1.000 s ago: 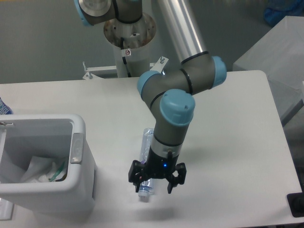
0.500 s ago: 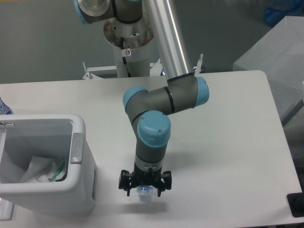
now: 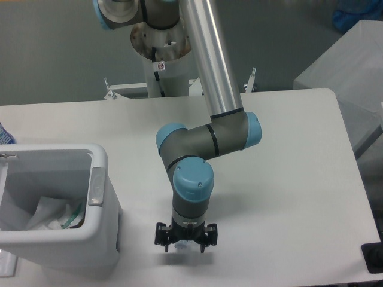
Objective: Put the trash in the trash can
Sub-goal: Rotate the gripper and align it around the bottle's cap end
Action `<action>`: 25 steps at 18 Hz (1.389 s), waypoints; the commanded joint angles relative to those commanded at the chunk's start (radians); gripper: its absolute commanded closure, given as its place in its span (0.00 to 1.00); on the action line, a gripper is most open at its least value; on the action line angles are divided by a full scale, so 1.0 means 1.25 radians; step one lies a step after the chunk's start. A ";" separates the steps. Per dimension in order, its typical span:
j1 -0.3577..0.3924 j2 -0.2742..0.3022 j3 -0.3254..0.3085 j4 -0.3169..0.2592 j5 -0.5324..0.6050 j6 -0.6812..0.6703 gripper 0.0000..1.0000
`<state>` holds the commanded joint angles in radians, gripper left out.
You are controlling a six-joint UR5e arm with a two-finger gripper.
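The white trash can (image 3: pixel 102 156) stands at the table's front left, with a grey tab (image 3: pixel 96 186) on its right rim. A crumpled white wrapper with green marks (image 3: pixel 57 214) lies inside it. My gripper (image 3: pixel 184 240) points straight down near the table's front edge, to the right of the can and apart from it. Its fingers are drawn close around a small pale bit of the clear bottle (image 3: pixel 182 244). The rest of the bottle is hidden under my wrist. A faint shadow lies on the table just below the gripper.
A blue packet (image 3: pixel 5 136) peeks in at the far left edge behind the can. The arm's base column (image 3: pixel 160 57) rises at the back of the table. A second grey table (image 3: pixel 353 66) stands at the right. A black object (image 3: pixel 374 258) sits at the front right corner.
The bottle lay flat on the table under the gripper; the gripper closed on it and shifted left. The bottle now lies almost hidden under the wrist.
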<state>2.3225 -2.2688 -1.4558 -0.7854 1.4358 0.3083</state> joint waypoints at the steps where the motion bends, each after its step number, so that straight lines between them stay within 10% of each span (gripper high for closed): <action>1: -0.004 0.000 0.000 -0.001 0.000 0.000 0.13; 14: -0.006 0.000 -0.010 0.000 0.002 -0.001 0.26; 25: -0.016 -0.004 -0.009 -0.001 0.031 -0.010 0.57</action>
<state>2.3025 -2.2734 -1.4665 -0.7869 1.4742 0.2961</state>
